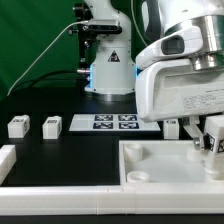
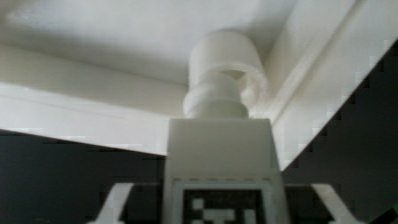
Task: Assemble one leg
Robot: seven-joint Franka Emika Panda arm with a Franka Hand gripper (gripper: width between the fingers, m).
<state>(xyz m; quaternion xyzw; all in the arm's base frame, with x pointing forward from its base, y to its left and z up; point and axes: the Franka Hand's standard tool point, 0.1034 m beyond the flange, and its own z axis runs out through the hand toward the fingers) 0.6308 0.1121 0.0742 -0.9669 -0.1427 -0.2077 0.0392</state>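
My gripper [image 1: 207,146] is at the exterior view's right, shut on a leg [image 1: 213,141], a small white block with a black-and-white tag. It holds the leg low over the large white tray-like part [image 1: 150,153]. In the wrist view the leg [image 2: 222,160] stands between my fingers [image 2: 121,202], and its round end meets a corner socket [image 2: 228,62] of the tray-like part [image 2: 107,40]. Two more legs [image 1: 18,126] [image 1: 51,126] stand on the black table at the exterior view's left. A third [image 1: 172,127] stands behind the tray-like part.
The marker board [image 1: 113,122] lies flat in the middle of the table. The arm's base [image 1: 108,70] rises behind it. A white block [image 1: 8,158] sits at the left edge and a white rim [image 1: 60,196] runs along the front.
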